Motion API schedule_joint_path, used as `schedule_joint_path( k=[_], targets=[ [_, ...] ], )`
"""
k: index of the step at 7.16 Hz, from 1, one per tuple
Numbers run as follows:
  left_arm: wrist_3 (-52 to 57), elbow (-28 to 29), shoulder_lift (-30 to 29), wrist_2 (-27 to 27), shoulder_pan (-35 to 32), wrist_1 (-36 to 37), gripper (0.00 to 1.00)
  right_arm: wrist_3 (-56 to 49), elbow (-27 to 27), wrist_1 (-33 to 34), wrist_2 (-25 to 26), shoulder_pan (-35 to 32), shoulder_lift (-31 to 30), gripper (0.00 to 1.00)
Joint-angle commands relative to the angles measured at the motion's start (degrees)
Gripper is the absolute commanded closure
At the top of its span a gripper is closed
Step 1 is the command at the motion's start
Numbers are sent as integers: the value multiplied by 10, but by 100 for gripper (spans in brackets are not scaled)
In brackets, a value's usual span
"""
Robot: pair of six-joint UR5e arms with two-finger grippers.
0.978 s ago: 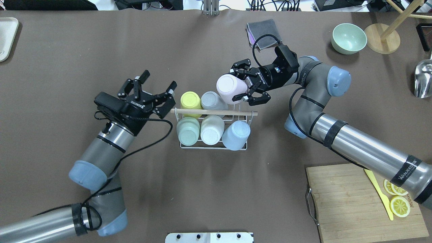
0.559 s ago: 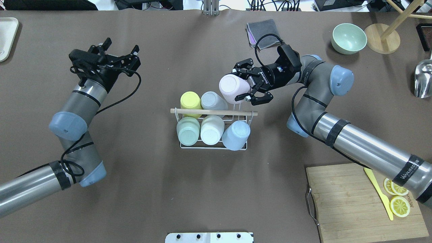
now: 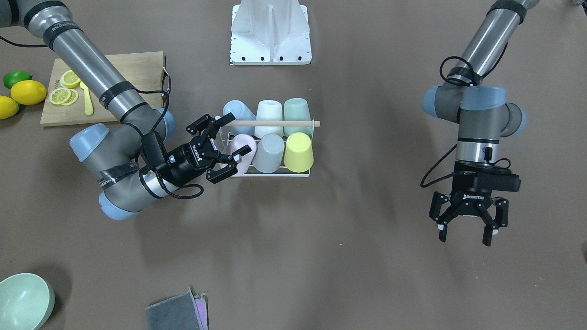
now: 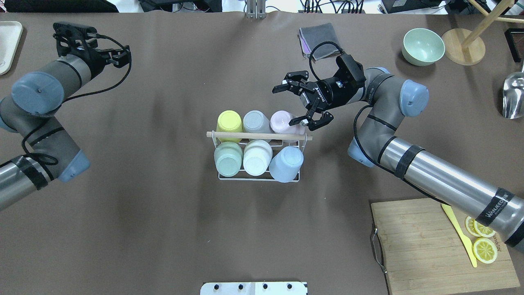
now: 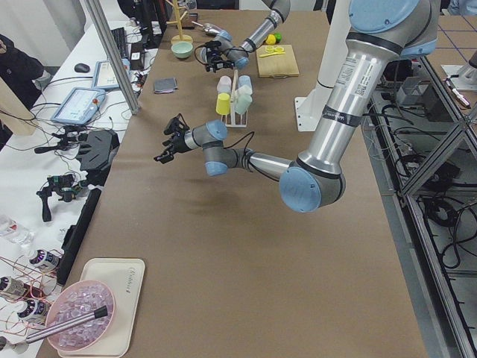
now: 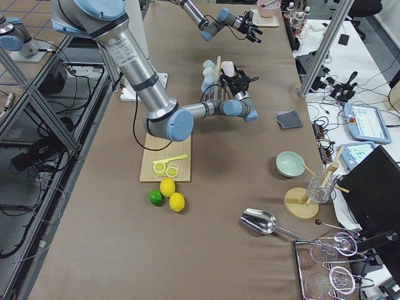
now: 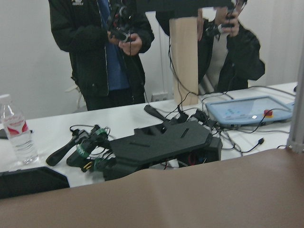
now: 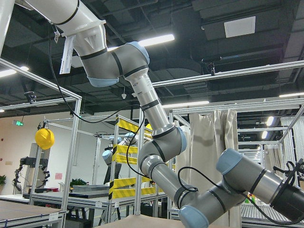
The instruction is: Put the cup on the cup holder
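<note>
**While pink cup (image 4: 280,121) sits on cup holder (image 4: 258,178), right gripper (image 4: 283,105) gapes beside it**

As I read the overhead view, the cup rests bottom-up in the far row, right end, next to a grey cup (image 4: 256,121). The right fingers (image 4: 295,77) are spread wide; contact I cannot tell. The left gripper (image 3: 464,238) hovers well apart over the worktop (image 4: 163,225), fingers (image 3: 487,231) spread too.

The pink cup (image 4: 280,121) left the right pincer (image 4: 285,105) and settled bottom up on the cup holder (image 4: 258,135), at the right end of its far row. The right pincer spread open and stood just beside it. The left pincer (image 3: 464,234) swung away from the holder toward the surface's far left corner.
</note>
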State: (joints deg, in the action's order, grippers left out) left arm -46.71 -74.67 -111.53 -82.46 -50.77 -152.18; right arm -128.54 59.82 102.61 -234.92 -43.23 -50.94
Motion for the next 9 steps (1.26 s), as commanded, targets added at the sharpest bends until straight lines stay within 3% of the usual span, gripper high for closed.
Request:
schedule_joint_path(
  k=[1, 3, 4, 5, 6, 7, 9],
  targets=[
    [6, -11, 25, -215, -89, 83, 3, 7, 1, 7, -20, -15, 2, 0],
    [52, -25, 67, -324, -142, 170, 3, 86, 2, 10, -36, -52, 0, 0],
    [150, -26, 85, -395, -195, 220, 3, 211, 2, 10, -37, -75, 0, 0],
    [243, -25, 101, -430, -234, 272, 3, 380, 2, 14, -34, -95, -3, 0],
    [344, -19, 110, -438, -278, 339, 3, 542, 3, 41, -32, -114, -8, 0],
    [454, 5, 120, -491, -323, 400, 4, 691, 5, 103, -19, -149, -13, 0],
    [624, 19, 168, -510, -380, 475, 4, 980, 73, 319, 156, -213, -14, 1]
  ],
)
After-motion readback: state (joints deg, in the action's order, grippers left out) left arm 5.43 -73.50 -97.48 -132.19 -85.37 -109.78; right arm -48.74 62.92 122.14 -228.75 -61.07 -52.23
